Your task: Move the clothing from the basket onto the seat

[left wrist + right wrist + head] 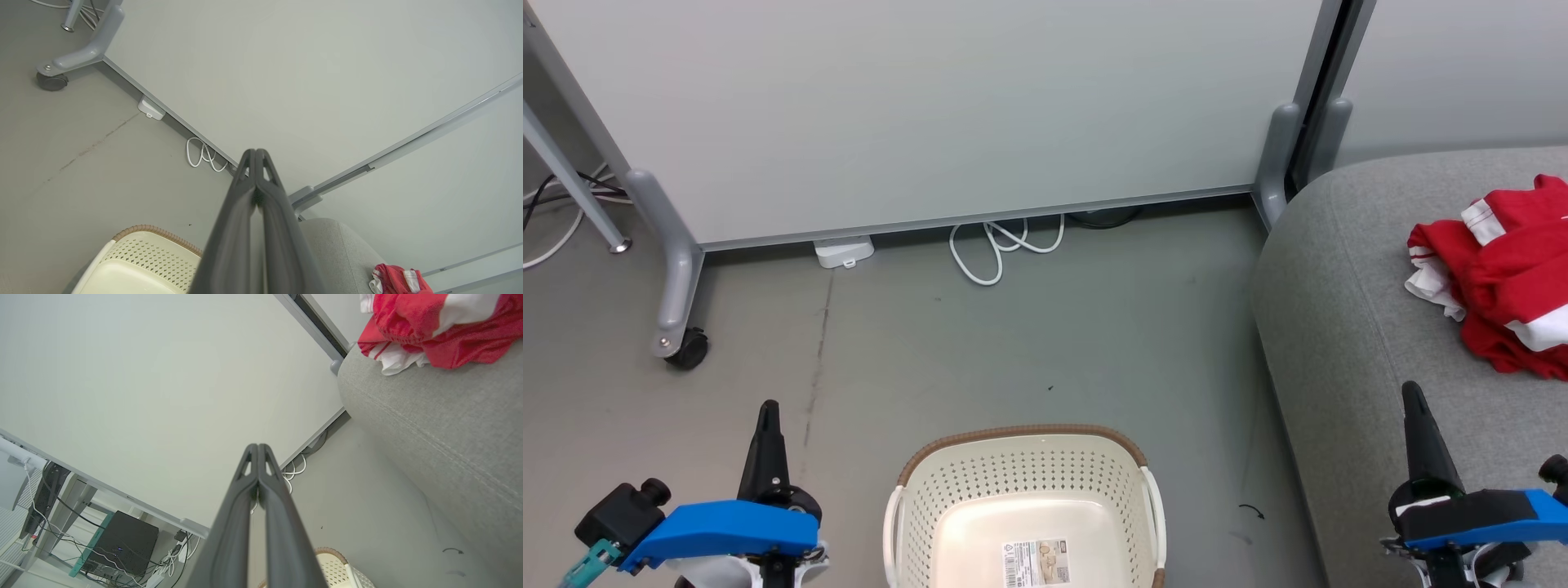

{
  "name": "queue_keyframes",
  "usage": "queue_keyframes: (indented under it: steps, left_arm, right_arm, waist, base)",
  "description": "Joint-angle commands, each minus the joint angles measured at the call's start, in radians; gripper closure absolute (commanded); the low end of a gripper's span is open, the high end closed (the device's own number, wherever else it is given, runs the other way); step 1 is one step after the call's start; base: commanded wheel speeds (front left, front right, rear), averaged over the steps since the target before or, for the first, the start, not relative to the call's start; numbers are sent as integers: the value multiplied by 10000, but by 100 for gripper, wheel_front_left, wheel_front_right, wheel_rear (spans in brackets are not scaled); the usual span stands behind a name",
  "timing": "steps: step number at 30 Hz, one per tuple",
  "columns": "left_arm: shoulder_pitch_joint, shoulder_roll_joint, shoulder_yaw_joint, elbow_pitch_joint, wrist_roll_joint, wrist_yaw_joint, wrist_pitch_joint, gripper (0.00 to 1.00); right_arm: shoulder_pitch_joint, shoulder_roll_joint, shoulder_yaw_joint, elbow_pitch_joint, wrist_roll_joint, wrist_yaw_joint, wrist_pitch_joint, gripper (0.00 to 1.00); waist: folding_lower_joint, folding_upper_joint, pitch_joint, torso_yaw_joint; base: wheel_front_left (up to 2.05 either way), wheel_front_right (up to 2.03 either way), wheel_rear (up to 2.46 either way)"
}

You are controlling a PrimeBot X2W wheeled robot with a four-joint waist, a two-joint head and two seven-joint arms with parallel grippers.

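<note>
The red clothing (1499,273) with white trim lies crumpled on the grey seat (1347,327) at the right; it also shows as clothing (402,280) and clothing (433,328) in the wrist views. The cream basket (1025,457) with a brown rim stands on the floor at bottom centre, holding nothing but a label. My left gripper (768,408) is shut and holds nothing, left of the basket. Over the seat's front, below the clothing, my right gripper (1411,392) is shut with nothing in it. Each wrist view shows its fingers pressed together.
A white partition panel (931,114) on grey wheeled feet (678,343) runs across the back. A white cable loop (1001,245) and a small white box (844,251) lie at its base. A desk leg (572,196) stands at far left. Grey floor (1045,343) separates basket and partition.
</note>
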Motion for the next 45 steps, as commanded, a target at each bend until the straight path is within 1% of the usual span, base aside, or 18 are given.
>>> queue_keyframes:
  steps: [1,21,45]
  left_arm:
    - [-253,9,97,-141,-280,-49,75,100]
    - [-349,8,367,-160,-2507,-120,644,100]
    - [-435,7,625,-171,-4710,-201,1213,100]
  right_arm:
    - [-246,-69,4,-67,330,4,75,100]
    - [-337,-83,35,48,2695,5,637,100]
    - [-424,-96,66,166,5022,6,1209,100]
  waist:
    - [0,0,-7,-2]
    - [0,0,-122,-34]
    - [-1,0,-260,-72]
  base:
    - [0,0,0]
    - [0,0,0]
    - [0,0,0]
